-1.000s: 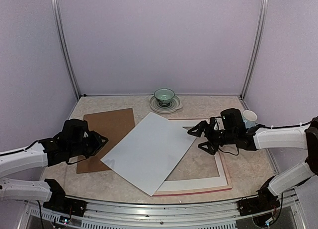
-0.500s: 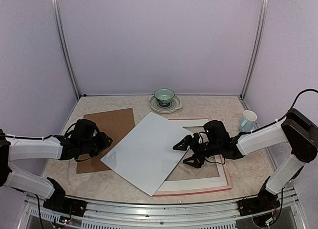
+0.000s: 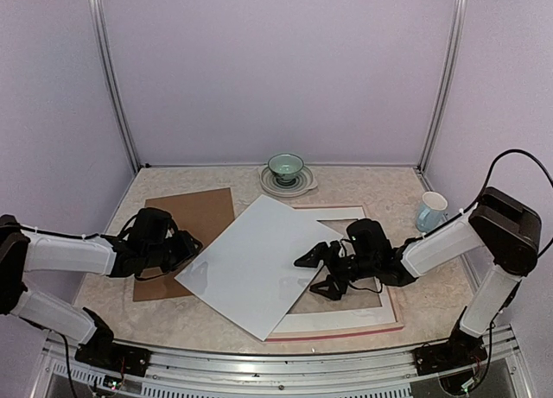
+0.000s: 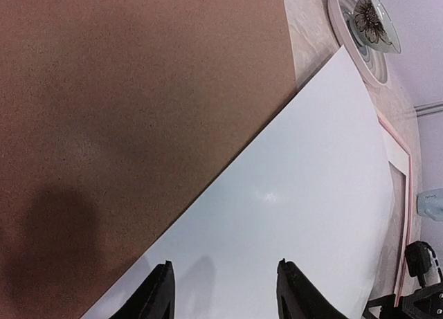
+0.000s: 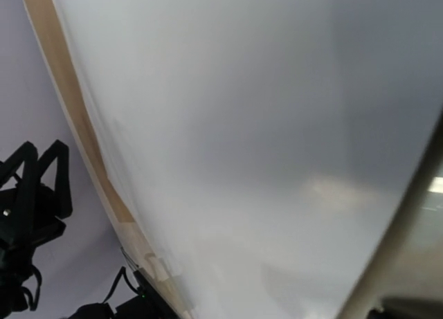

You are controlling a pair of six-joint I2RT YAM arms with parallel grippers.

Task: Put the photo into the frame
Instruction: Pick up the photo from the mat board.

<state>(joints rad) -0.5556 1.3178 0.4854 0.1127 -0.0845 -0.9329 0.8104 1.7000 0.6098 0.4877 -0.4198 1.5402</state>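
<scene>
Photo white-back-up, mid-bench (image 3: pixel 380 186), both my grippers empty.
Photo (image 3: pixel 259 264) lies askew over frame (image 3: pixel 346 332) & backing board (image 3: pixel 186 217); my L gripper (image 3: pixel 192 247) half-parted at its left edge, R gripper (image 3: pixel 313 273) spread wide at right. Prob. light, floppy, slick: pinch 2 opposite edges.

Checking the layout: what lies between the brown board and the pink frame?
The photo, white back up, overlapping brown board and frame; top view.

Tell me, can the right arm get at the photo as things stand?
Probably yes. The right pincer stands open at the right edge of the photo, over the frame, with nothing between them. The photo lies white side up.
</scene>
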